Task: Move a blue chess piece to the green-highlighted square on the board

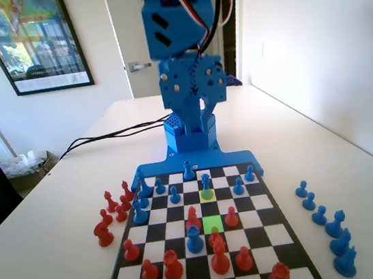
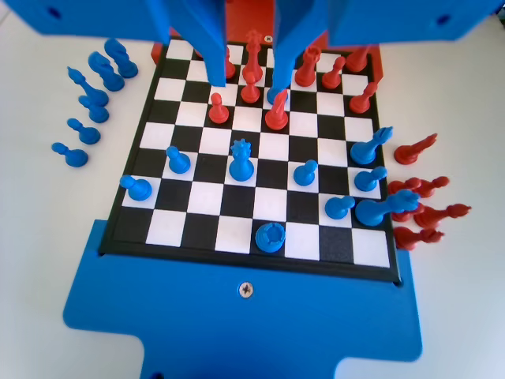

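1. Currently, gripper (image 2: pixel 246 71) hanging high over board (image 1: pixel 273 221), jaws parted, grasping nothing.
2. Piece (image 1: pixel 206 185) standing on yellow square (image 1: pixel 207 194), two squares behind green square (image 1: pixel 213 223).
3. Likely handling light, rigid, slippery; pinching below knob advised.

Blue arm raised, gripper hanging free and holding nothing.

In my fixed view the blue arm (image 1: pixel 180 37) stands upright at the far end, its upper links folded above the base and the wrist block pointing down; wires loop along its right side. The gripper (image 1: pixel 200 113) hangs high, its tips seen just in front of the arm's base. In my wrist view the gripper (image 2: pixel 246 87) comes down from the top edge, the two jaws parted with a clear gap between them, nothing pinched. Left jaw looks straight, right one slightly angled inward.
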